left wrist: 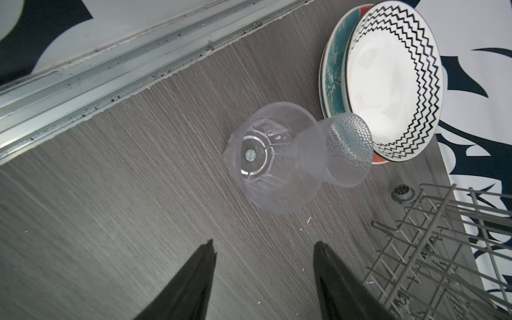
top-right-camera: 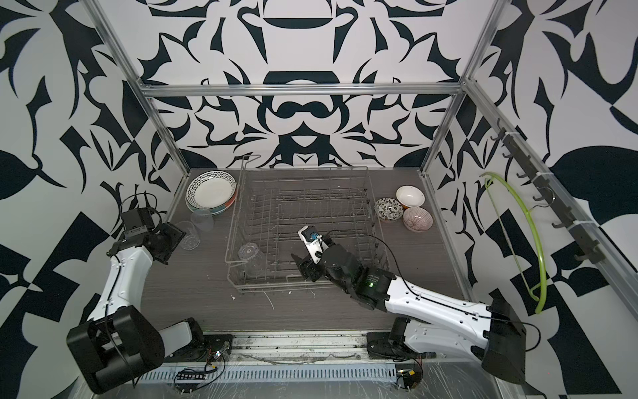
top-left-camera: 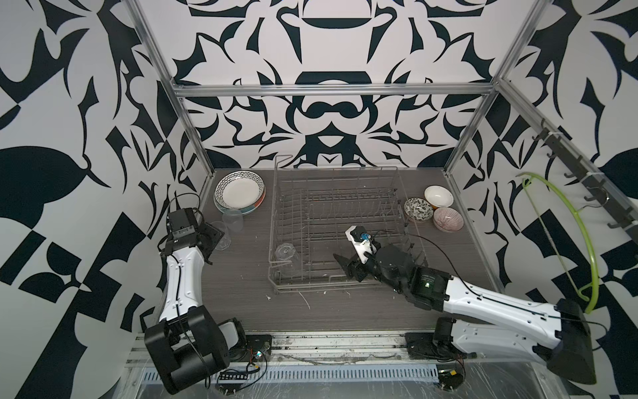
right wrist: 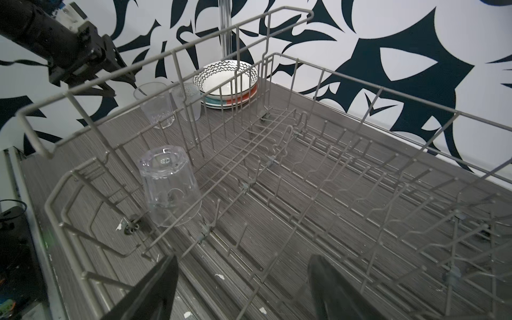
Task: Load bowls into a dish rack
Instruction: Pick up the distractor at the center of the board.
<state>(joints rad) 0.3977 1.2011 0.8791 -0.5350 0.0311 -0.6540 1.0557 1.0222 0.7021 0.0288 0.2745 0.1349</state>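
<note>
Neither wrist view shows the bowls; only the top views do. There they sit grouped on the table, outside the dish rack [top-left-camera: 328, 207], past its wall and well apart from the right gripper [right wrist: 245, 257]. The white-inside bowl [top-left-camera: 438, 196] is seen from above, so its outer colour hardly shows. The floral bowl [top-left-camera: 418, 209] stands just beside it, and the pinkish bowl [top-left-camera: 448, 218], with fine radial stripes, is just beside both. Whether the rims touch is hard to tell.

The left gripper [left wrist: 265, 243] has its fingers showing past the wrist housing in both top views. Its own camera shows two black tapered fingers spread apart with nothing between them, cut off at the picture's edge. The right gripper's fingers are likewise parted and empty, and only their tips show. They hang over the rack's wire floor, inside its tall side.

Ahead of the left gripper, apart from its tips, stands a clear faceted glass [left wrist: 271, 158] on the grey wood-grain table [left wrist: 138, 166]. A glass with a finely dimpled base [left wrist: 347, 149], mouth up, stands just behind it and is partly overlapped by it. Beyond them a white plate with a black zigzag rim [left wrist: 388, 83] covers most of a teal-and-red plate [left wrist: 335, 69].

Ahead of the right gripper an upturned clear glass [right wrist: 169, 185] with a faceted base stands in the rack — thin grey wire, rows of upright tines.
</note>
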